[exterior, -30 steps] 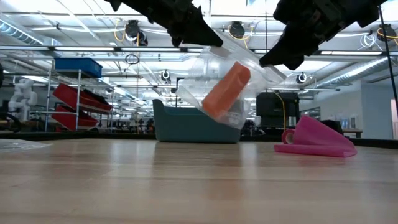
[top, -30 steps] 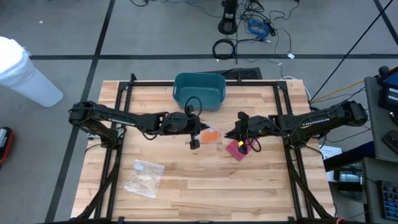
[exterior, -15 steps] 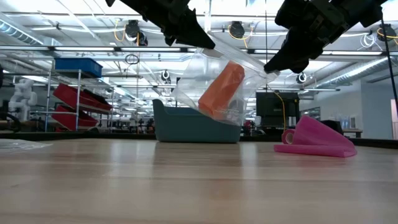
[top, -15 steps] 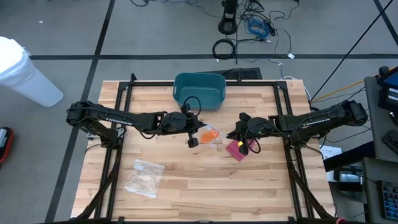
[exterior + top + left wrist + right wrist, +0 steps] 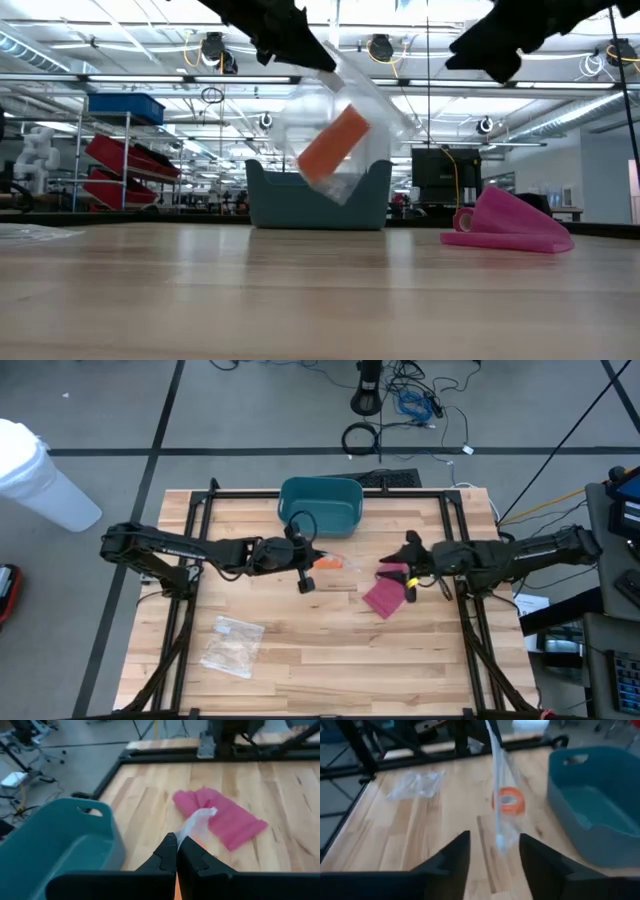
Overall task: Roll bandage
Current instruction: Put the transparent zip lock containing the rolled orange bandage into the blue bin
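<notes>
Bandage point(image 5: 333, 145) in bag hangs from left pincer point(image 5: 176, 851).

Teal bin point(image 5: 55, 840) edge-cropped

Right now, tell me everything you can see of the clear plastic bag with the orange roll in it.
The clear plastic bag is thin and see-through, and hangs in the air above the table, tilted, in front of the teal bin. An orange bandage roll sits inside it. The left gripper is shut on its top edge; the open right gripper is clear of it.
</notes>
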